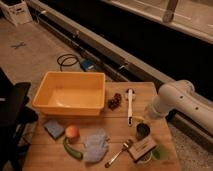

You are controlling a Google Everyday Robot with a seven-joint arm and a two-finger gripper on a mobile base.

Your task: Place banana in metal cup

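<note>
Here, a yellow tub [70,92] is sitting at the back left of the wooden bench [112,122], and everything else is lying around it. In front of the tub's left corner a blue sponge [54,128] is lying flat, with a round peach [72,131] just to its right and a green cucumber [73,149] curving along nearer the front edge. A crumpled grey cloth [96,144] is resting in front of the tub's right corner, and a fork [118,152] is lying aslant beside it. Just off the tub's right wall a dark bunch of grapes [115,101] is sitting, and beyond it a white utensil [130,104] is lying lengthwise. Farther right of the tub, at that utensil's near end, the gripper [146,117] is hovering with its fingers pressed together on the banana [138,118], which is showing only as a small pale-yellow patch. The metal cup [143,131] is standing upright just in front of it, with the banana outside it. A wooden block [141,148] is lying nearer the front, and the white arm [175,102] is reaching in from the right.
</note>
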